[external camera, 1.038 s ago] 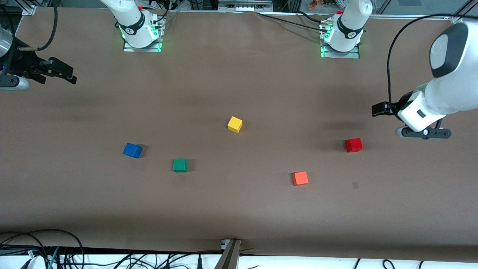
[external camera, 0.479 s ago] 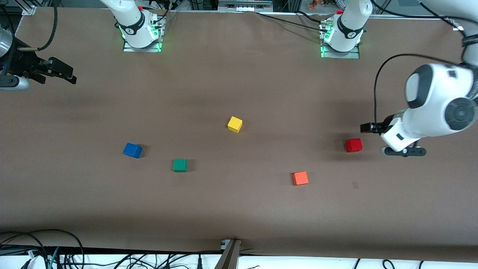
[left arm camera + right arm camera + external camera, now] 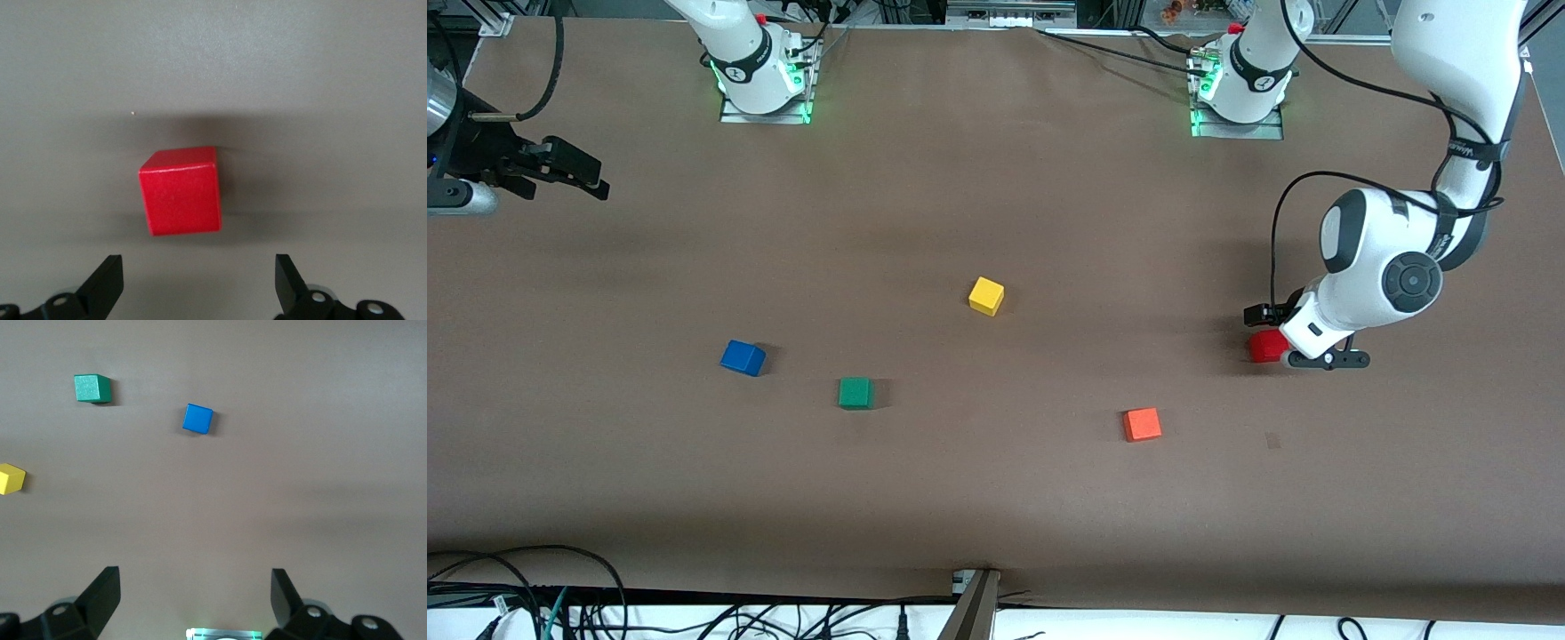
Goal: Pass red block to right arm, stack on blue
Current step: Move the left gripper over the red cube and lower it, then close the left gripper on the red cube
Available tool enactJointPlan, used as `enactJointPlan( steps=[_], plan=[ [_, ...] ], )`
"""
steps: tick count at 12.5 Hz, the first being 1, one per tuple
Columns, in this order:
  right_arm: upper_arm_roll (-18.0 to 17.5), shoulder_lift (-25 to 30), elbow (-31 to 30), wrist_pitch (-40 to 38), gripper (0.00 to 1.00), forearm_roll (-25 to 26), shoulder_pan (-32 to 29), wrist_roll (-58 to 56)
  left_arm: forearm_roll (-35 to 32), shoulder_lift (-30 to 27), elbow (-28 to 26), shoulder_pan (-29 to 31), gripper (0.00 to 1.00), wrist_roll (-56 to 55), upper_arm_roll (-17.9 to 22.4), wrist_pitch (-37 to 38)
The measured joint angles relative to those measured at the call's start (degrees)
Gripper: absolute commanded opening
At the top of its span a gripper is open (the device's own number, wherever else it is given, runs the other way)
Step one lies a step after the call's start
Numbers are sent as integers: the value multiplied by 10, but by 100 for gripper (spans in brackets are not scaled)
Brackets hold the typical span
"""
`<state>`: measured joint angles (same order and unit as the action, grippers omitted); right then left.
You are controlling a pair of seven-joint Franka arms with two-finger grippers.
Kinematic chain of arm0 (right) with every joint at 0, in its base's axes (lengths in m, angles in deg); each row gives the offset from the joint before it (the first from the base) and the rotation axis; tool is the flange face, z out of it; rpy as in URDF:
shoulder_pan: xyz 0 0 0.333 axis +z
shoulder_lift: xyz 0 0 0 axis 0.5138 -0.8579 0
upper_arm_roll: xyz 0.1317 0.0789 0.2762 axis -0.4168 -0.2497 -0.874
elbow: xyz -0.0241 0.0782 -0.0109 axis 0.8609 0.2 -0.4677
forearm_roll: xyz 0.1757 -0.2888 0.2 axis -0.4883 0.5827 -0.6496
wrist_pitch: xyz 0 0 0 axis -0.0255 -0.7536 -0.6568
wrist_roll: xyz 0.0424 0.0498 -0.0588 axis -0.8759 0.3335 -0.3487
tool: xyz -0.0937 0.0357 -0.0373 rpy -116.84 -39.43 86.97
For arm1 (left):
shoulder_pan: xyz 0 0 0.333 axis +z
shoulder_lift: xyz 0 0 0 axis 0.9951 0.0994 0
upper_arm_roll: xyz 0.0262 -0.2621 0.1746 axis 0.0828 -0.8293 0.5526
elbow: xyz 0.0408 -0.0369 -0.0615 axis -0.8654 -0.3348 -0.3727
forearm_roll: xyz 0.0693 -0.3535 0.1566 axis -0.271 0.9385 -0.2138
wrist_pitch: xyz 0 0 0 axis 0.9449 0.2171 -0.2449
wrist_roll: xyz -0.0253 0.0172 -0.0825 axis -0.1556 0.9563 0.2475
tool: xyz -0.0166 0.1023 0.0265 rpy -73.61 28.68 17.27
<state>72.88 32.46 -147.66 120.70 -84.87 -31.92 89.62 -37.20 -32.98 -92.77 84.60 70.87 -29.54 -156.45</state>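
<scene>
- Red block (image 3: 1264, 346) flat on the counter (image 3: 996, 498) toward the left arm's end, partly hidden under the left wrist in the front view; orange-red cube (image 3: 1142, 424) nearer the front camera, well apart.
- Left pincer (image 3: 199, 283) low over the red block, fingers (image 3: 107, 283) spread wide, nothing held; block ahead of the tips in the left wrist view, not yet between them.
- Handling guess: small rigid cube, likely light, smooth painted faces, so possibly a bit slick; no fragility concern.
- Grip point: two parallel side faces, mid-height, pads flat. Block looks slightly rotated against the finger line in the left wrist view, so square up the wrist first or expect a twist on closing.
- For the hand-over: grab one face pair only, leave the other pair free for the second pincer.
- Right pincer (image 3: 193, 600) wide open and empty, up at the right arm's end of the table, waiting.
- Blue (image 3: 743, 357) on the counter toward that end, green cube (image 3: 855, 392) near it but apart; yellow cube (image 3: 986, 295) mid-counter.
- Blue's top face bare, ready for stacking.
</scene>
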Motion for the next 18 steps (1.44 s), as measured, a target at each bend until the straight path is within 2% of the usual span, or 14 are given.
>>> enactJointPlan(
  steps=[5, 11, 12, 13, 14, 15, 16, 17, 18],
  plan=[
    [1, 0, 0, 0, 100, 0, 0, 0, 0, 37, 1, 1, 100, -35, 0, -58],
    [2, 0, 0, 0, 100, 0, 0, 0, -21, 48, 7, 2, 98, -39, 1, -76],
    [2, 0, 0, 0, 100, 0, 0, 0, -26, 48, 8, 3, 92, -39, 1, -77],
    [2, 0, 0, 0, 100, 0, 0, 0, -29, 48, 10, 5, 79, -39, 1, -77],
    [2, 0, 0, 0, 100, 0, 0, 0, -30, 48, 11, 7, 52, -39, 1, -77],
    [2, 0, 0, 0, 100, 0, 0, 0, -31, 48, 11, 8, 31, -39, 1, -77],
    [2, 0, 0, 0, 100, 0, 0, 0, -31, 48, 12, 9, 14, -39, 1, -77],
    [2, 0, 0, 0, 100, 0, 0, 0, -31, 48, 14, 9, 1, -39, 1, -77],
    [2, 0, 0, 0, 100, 0, 0, 0, -33, 48, 16, 9, 0, -37, 1, -77]
  ],
)
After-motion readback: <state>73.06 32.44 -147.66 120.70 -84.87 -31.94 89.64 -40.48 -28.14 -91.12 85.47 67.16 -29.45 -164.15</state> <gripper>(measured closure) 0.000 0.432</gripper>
